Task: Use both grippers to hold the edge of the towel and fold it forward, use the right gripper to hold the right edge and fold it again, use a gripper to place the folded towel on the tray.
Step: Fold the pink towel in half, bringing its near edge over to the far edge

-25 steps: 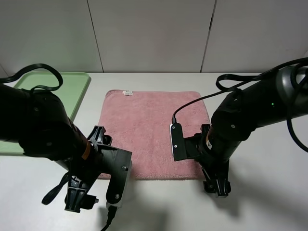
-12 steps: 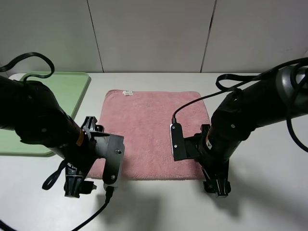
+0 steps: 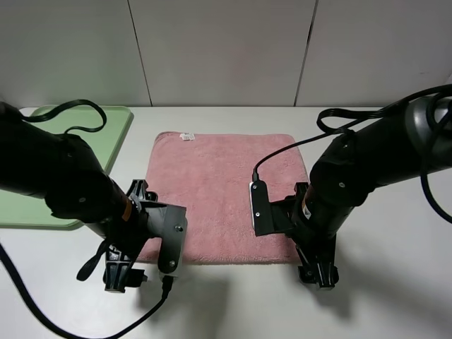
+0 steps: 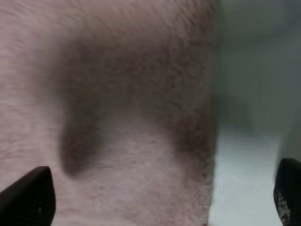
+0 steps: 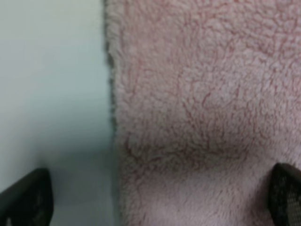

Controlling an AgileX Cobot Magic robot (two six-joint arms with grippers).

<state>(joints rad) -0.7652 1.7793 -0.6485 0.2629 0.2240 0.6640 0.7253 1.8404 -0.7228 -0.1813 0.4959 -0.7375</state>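
Across the middle of the white tabletop (image 3: 233, 314) lies the pink fluffy square terry towel (image 3: 219, 191), spread flat and unfolded, with its small white tag (image 3: 187, 136) on the far hem. Off the towel's far left corner, apart from it, sits the pale green rectangular plastic tray (image 3: 116, 123) with a low raised rim. At the towel's near left corner hangs the bulky black left gripper (image 3: 121, 277), pointing down. Its wrist view shows two black fingertips (image 4: 28, 197) spread wide, one above the pink pile and the other above bare table, with the towel's near hem between them. At the towel's near right corner the black right gripper (image 3: 318, 274) points down likewise, its fingertips (image 5: 26, 195) also set wide apart and straddling the cloth's near hem. Neither claw pinches anything. The towel's thin stitched near edge (image 3: 233, 261) runs straight between the two arms.
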